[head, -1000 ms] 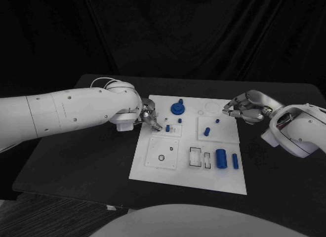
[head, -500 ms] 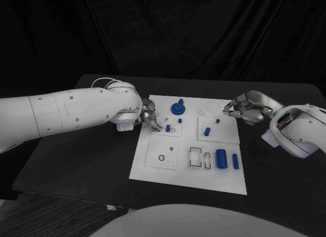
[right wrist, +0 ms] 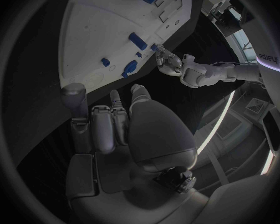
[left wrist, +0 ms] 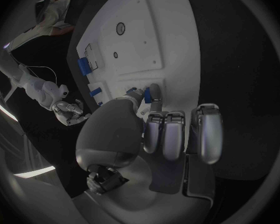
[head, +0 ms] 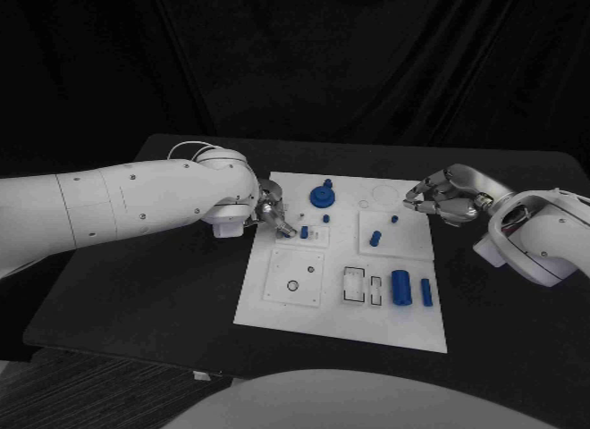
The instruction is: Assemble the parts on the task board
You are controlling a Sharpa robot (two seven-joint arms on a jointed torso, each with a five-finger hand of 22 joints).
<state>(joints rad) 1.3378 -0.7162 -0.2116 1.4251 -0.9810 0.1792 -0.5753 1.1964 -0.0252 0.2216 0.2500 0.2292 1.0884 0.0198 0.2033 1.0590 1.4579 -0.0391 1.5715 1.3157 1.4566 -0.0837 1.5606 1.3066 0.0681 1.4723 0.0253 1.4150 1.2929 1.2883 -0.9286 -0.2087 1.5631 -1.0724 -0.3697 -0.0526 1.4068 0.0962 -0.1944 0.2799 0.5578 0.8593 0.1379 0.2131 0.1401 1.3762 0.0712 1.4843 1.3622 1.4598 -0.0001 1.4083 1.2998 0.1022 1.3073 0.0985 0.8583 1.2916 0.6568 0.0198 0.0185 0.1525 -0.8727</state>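
The large blue cylinder (head: 400,286) and slim peg (head: 425,292) lie on the task board (head: 295,308), well short of both hands; both look rigid, light and smooth, best taken across the middle. The left hand (head: 271,214) pinches a small blue peg (left wrist: 147,97). The right hand (head: 440,198) hovers with fingers curled, empty.

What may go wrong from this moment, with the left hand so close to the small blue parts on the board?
1. The left hand has its fingertips at a small blue peg on the task board; the peg might tip or slip away.
2. The blue knob part stands close beside that hand, so a sideways move may knock it.
3. The right hand hovers at the board's far right corner and might nudge the board.
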